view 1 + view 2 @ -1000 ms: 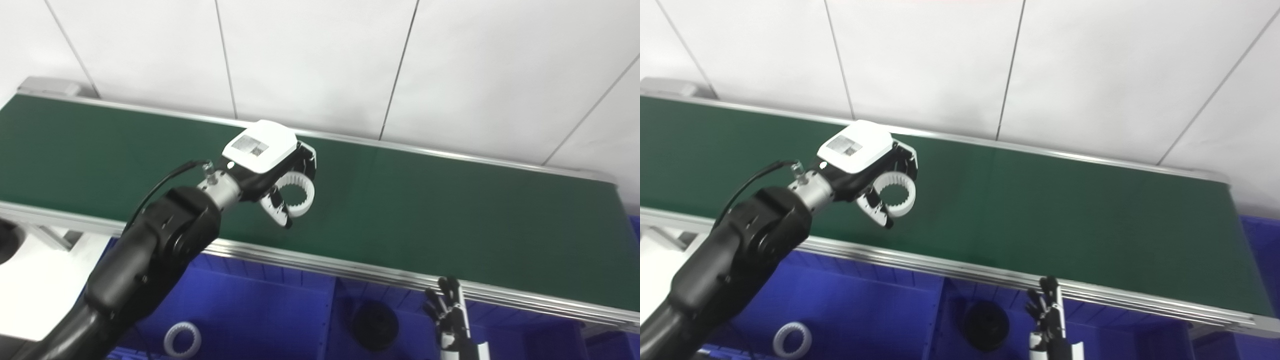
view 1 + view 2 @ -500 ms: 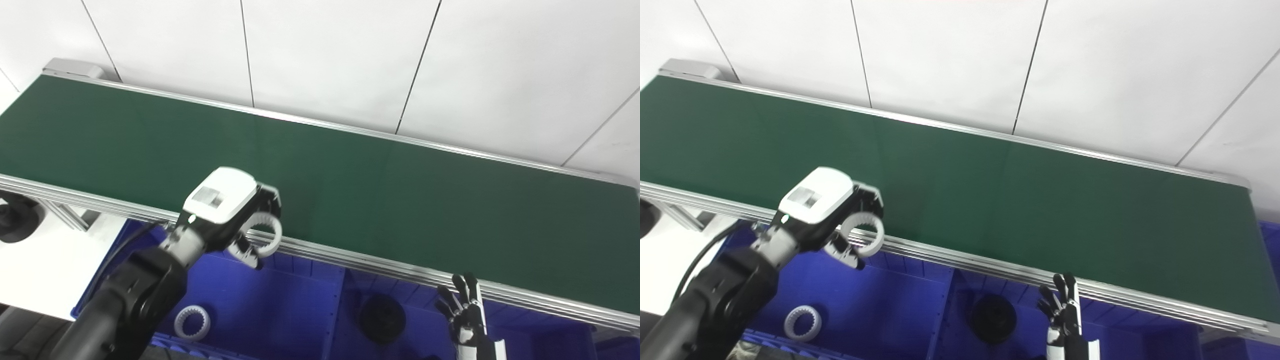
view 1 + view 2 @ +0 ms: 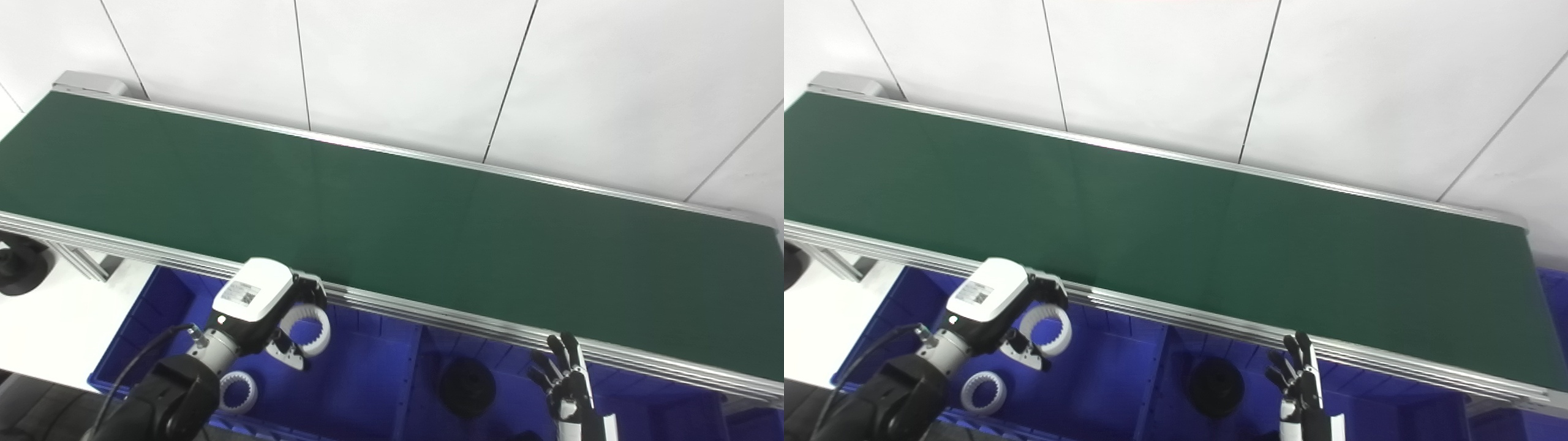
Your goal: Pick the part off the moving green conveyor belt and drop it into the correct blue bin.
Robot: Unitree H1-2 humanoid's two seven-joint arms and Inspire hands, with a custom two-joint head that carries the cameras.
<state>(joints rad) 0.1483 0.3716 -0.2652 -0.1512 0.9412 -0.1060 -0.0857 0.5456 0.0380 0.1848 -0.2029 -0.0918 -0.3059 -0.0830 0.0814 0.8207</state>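
Note:
My left hand point(image 3: 269, 315) is shut on a white toothed ring point(image 3: 310, 323) and holds it in the air over the left blue bin point(image 3: 361, 380), just in front of the conveyor's near rail. The same ring shows in the right eye view point(image 3: 1048, 331). A second white toothed ring point(image 3: 237, 391) lies on the floor of that bin below the hand. The green conveyor belt point(image 3: 392, 226) carries nothing in view. My right hand point(image 3: 566, 383) is low at the bottom edge, fingers spread and empty, over the blue bin with a black round part point(image 3: 468, 388).
The conveyor's silver near rail point(image 3: 429, 312) runs across just behind both hands. A divider wall point(image 3: 410, 373) separates the left bin from the one with the black part. A white tabletop point(image 3: 55, 331) lies at the left, with a black round object point(image 3: 18, 263) at its edge.
My left hand has carried the white ring off the belt, toward me and down over the near rail, and now holds it over the left blue bin. The camera shifted early on.

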